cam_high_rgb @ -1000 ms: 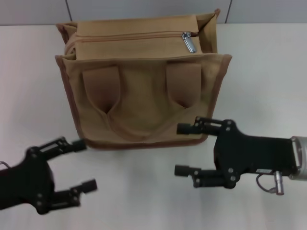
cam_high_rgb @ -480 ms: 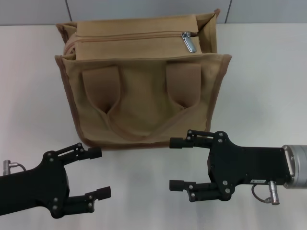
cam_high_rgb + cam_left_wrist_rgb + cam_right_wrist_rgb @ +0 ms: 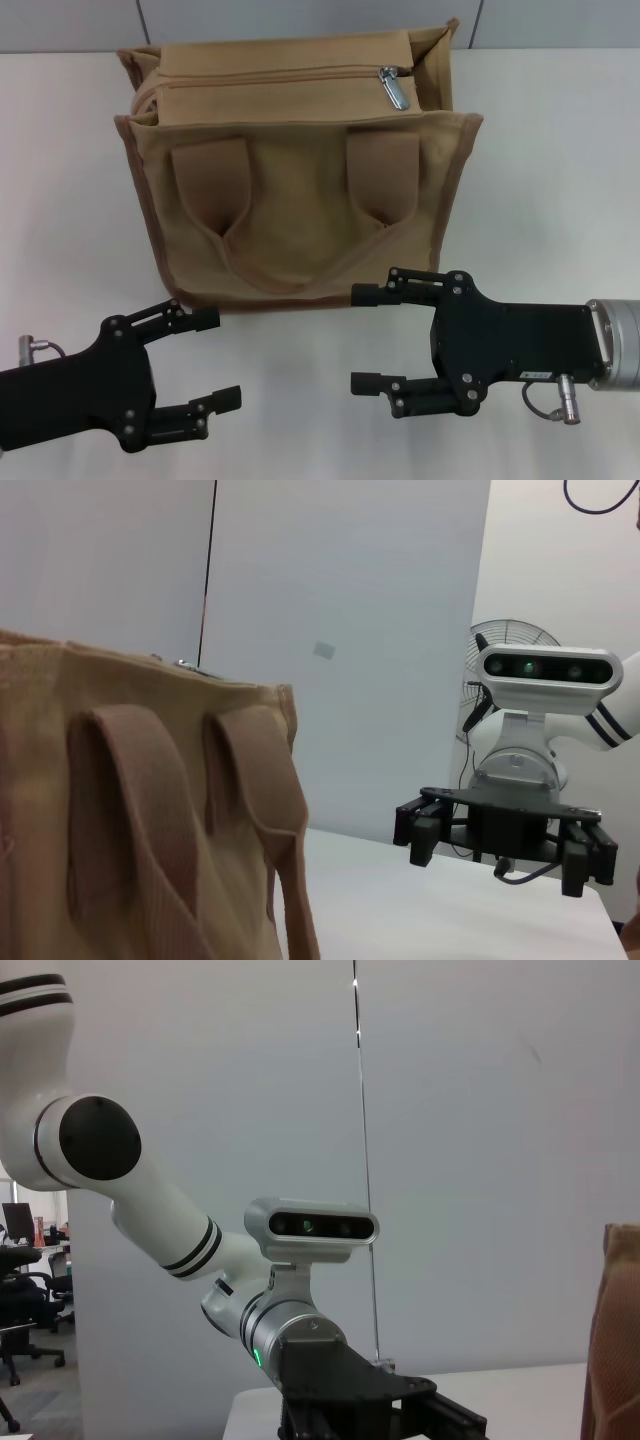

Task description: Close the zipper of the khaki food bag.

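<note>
The khaki food bag [image 3: 300, 200] stands upright at the back middle of the white table, its two strap handles hanging down its front face. Along its top panel runs the zipper [image 3: 270, 75], with the silver pull tab [image 3: 394, 85] near the right end. My left gripper [image 3: 215, 360] is open, low at the front left, short of the bag's front bottom edge. My right gripper [image 3: 362, 340] is open at the front right, fingers pointing left, just before the bag's lower right corner. The left wrist view shows the bag [image 3: 140, 820] close by and the right gripper [image 3: 500, 830] farther off.
The white table [image 3: 560, 180] stretches to both sides of the bag, with a grey wall behind it. In the right wrist view the left arm [image 3: 150, 1220] and its wrist camera show, and a sliver of the bag [image 3: 615, 1330] at the edge.
My left gripper has moved rightward and slightly down. My right gripper has dropped lower and shifted slightly left. The bag has not moved.
</note>
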Robot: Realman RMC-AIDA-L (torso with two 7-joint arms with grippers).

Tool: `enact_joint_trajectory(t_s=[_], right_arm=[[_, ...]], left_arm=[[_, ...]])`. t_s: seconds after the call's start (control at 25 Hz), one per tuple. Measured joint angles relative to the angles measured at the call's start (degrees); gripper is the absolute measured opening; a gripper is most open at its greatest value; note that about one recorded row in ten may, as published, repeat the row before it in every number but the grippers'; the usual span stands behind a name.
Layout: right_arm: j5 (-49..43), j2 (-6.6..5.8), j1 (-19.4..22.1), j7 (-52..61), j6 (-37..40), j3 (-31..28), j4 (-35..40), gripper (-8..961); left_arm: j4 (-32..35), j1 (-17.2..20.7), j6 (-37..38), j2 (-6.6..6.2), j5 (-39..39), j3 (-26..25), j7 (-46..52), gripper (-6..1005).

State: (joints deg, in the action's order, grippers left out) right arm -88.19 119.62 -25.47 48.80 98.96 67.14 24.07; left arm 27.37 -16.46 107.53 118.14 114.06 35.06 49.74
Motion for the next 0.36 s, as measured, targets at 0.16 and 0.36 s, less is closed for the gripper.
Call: enact_joint_trajectory(t_s=[0.16,0.36], right_arm=[[0.0,0.0,-0.18,-0.02,0.0,0.0,-0.3,762],[0.0,0.0,-0.19,-0.04,0.27,-0.27,-0.4,762]], left_arm=[[-0.32,-0.1,-1.33,0.26,0.02,0.0,-0.05,827],[-0.47,-0.04,-1.94,0.37,0.03,0.0,-0.14,827]])
